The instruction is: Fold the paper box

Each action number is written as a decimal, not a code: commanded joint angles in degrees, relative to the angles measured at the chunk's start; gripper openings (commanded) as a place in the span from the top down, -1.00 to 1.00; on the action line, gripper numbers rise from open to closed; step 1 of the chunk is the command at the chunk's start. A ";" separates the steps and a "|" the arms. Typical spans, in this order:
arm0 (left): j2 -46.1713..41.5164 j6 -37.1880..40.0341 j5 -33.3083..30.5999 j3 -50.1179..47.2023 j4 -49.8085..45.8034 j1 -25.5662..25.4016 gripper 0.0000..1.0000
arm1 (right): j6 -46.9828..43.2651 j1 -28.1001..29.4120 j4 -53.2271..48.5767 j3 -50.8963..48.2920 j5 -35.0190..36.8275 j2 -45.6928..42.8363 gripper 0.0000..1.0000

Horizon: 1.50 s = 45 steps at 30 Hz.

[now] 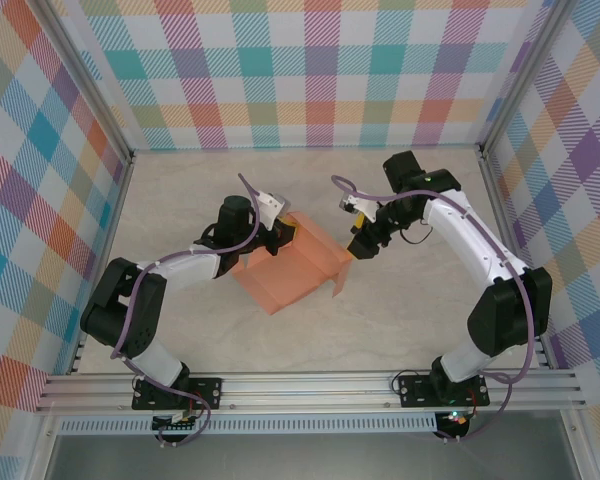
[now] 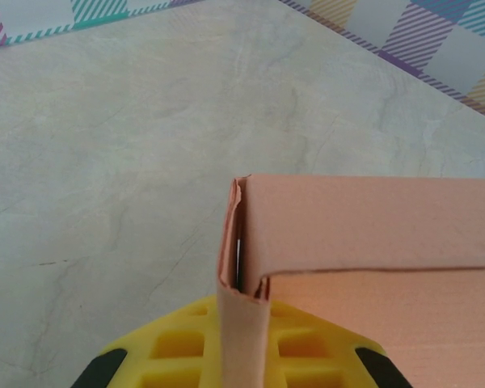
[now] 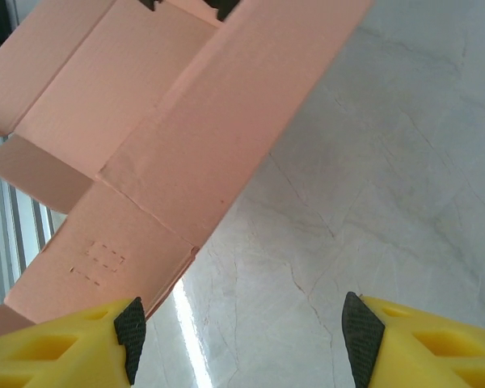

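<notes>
The paper box (image 1: 290,268) is a salmon-orange card sheet, partly folded, lying mid-table with one flap (image 1: 341,281) hanging at its right corner. My left gripper (image 1: 283,238) is at the box's far left corner. In the left wrist view its yellow fingers (image 2: 178,347) are shut on an upright folded flap (image 2: 242,315), with a side panel (image 2: 372,234) running off to the right. My right gripper (image 1: 361,246) stands open at the box's right corner. Its black pads (image 3: 131,335) are wide apart over bare table, and the card (image 3: 170,137) lies just beside the left one.
The marble-patterned table (image 1: 400,310) is walled by plaid panels (image 1: 310,70) on three sides. An aluminium rail (image 1: 310,385) runs along the near edge where both arm bases are bolted. Free table lies behind and in front of the box.
</notes>
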 commanded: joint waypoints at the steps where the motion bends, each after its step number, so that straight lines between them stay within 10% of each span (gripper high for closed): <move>1: 0.50 -0.17 3.66 2.57 1.08 0.29 1.00 | -6.44 1.14 0.85 -2.60 -1.83 -2.59 -0.35; 21: 0.65 10.87 3.85 4.27 -8.24 -1.11 1.00 | -13.50 2.47 -2.31 -3.59 -0.42 -4.77 -0.35; 45: 1.78 6.60 6.22 4.37 -6.22 -3.22 1.00 | -15.57 10.72 4.03 -4.52 9.19 -2.13 -0.43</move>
